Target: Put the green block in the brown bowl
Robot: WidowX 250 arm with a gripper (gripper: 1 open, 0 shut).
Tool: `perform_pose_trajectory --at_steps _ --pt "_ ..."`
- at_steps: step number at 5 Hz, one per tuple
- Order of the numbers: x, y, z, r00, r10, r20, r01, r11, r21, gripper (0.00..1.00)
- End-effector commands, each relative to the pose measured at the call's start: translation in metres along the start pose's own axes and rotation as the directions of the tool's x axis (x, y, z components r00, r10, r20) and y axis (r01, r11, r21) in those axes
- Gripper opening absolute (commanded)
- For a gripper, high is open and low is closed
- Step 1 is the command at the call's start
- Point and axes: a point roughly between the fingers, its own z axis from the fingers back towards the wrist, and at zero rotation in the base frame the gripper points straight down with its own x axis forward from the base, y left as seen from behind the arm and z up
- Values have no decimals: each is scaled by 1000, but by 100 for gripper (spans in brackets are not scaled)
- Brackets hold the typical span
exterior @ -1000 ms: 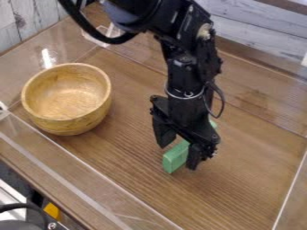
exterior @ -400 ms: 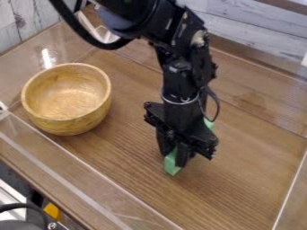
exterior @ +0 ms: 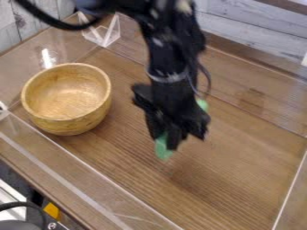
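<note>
- The surface (exterior: 72,171), a wood-grain top inside a clear-walled tray, is lying beneath the gripper, with a bare stretch of it running between the gripper and the bowl.
- The brown bowl (exterior: 67,99) is sitting to the left of the gripper and well apart from it, its hollow looking empty and open from above; nothing is standing in the way on that side.
- The black arm (exterior: 168,45) is reaching down from above the gripper, blurred in this view.
- The gripper (exterior: 168,139) is pointing downward with its fingers pressed together on the green block, pinching it near one end.
- The green block (exterior: 163,149) is hanging in the gripper, its lower end poking out below the fingers and appearing clear of the surface, though blur is making that gap hard to judge.
- Judged risks: the block is long and slim, so an off-centre pinch could be letting it swing or slip during the carry; too low a path could be knocking its lower end against the bowl's thick rim; released crosswise, it could end up bridging the rim instead of dropping in.
</note>
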Motion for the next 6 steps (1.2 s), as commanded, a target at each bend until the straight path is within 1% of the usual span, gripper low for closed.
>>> perform_pose_trajectory --at_steps 1,2,3,4,5,6 --pt "6 38 30 997 33 76 -33 999 3 0" --pt "8 78 37 994 68 81 -70 997 24 0" --pt "12 109 42 994 79 72 -82 996 47 0" --pt "16 129 45 992 111 62 -114 992 60 0" --pt "10 146 44 983 177 48 -180 981 72 0" --pt "2 156 45 975 218 39 -221 972 76 0"
